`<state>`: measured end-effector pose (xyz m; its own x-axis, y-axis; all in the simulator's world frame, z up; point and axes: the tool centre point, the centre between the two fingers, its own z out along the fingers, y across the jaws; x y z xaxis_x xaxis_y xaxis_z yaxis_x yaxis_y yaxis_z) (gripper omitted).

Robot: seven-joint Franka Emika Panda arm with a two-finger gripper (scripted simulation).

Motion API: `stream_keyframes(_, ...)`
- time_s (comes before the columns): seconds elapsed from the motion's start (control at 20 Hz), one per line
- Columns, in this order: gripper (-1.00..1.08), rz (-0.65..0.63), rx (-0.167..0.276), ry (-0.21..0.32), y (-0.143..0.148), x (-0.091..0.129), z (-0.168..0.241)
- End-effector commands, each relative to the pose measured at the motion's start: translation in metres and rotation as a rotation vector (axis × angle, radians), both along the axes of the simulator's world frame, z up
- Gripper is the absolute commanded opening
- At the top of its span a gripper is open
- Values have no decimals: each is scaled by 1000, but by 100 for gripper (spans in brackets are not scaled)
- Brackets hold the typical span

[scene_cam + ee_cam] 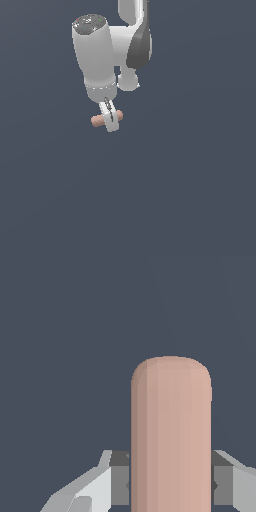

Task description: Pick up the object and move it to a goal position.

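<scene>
The object (pixel 98 120), a salmon-pink capsule with rounded ends, lies crosswise between the fingers of my gripper (pixel 110 119), sticking out on both sides of them. The white arm hangs down from the top of the exterior view with the gripper at its lower end. In the wrist view the object (pixel 171 431) fills the middle as a tall pink column, and the grey pads (pixel 119 478) press against both of its sides. My gripper (pixel 171 483) is shut on the object.
Plain dark blue-grey ground fills both views. No other objects, containers or edges show.
</scene>
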<state>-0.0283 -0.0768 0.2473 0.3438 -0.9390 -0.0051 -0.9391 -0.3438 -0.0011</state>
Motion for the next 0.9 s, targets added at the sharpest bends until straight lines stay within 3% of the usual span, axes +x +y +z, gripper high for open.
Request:
stream_keyframes(0.0,-100,0,0,0,-17,-10,26)
stream_keyframes(0.85,-100,0,-4,0,-122,-67,195)
